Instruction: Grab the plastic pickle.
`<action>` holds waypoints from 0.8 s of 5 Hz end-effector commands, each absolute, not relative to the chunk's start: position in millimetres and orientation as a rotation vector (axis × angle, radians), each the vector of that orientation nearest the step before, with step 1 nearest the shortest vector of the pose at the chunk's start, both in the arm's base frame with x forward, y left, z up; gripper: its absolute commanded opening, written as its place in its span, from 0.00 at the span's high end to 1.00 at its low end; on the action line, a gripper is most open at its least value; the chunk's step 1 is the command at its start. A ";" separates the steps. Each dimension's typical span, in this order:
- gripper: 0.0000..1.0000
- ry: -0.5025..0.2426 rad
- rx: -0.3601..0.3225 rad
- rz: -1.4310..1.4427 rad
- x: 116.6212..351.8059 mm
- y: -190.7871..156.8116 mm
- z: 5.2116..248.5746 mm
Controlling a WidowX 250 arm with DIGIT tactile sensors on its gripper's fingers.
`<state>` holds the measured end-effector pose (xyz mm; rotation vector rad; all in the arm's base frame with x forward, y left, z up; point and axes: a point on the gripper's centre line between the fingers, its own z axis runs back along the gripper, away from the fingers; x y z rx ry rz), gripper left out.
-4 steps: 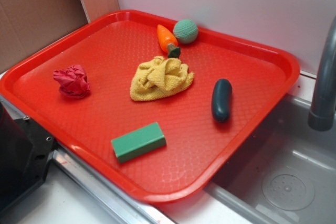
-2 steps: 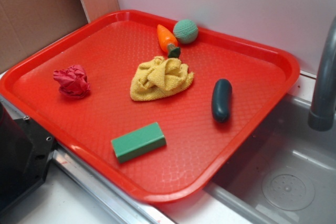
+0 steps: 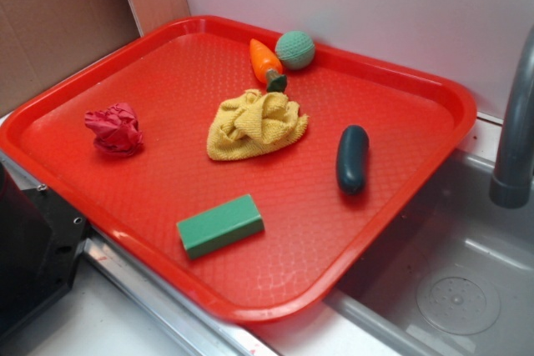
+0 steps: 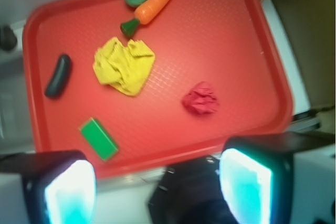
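The plastic pickle (image 3: 352, 158) is a dark green-teal capsule lying on the right part of the red tray (image 3: 434, 89). From the wrist camera the pickle (image 4: 58, 75) lies near the tray's left rim (image 4: 31, 77). My gripper (image 4: 157, 190) is open, high above the tray's near edge, with nothing between its fingers (image 4: 71, 190). The exterior view does not show the gripper.
On the tray lie a crumpled yellow cloth (image 3: 254, 125), a green block (image 3: 220, 224), a crumpled red cloth (image 3: 114, 128), an orange carrot (image 3: 266, 62) and a teal ball (image 3: 294, 49). A sink (image 3: 450, 281) and grey faucet (image 3: 516, 139) stand to the right. A black object (image 3: 33, 248) sits front left.
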<state>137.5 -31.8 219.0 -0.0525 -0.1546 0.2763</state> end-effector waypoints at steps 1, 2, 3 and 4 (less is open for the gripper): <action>0.00 -0.236 -0.087 0.568 183.0 -69.3 192.7; 0.00 -0.260 -0.092 0.637 207.6 -90.5 172.7; 0.00 -0.269 -0.071 0.652 228.5 -102.3 151.5; 0.00 -0.253 -0.032 0.633 240.7 -121.6 127.5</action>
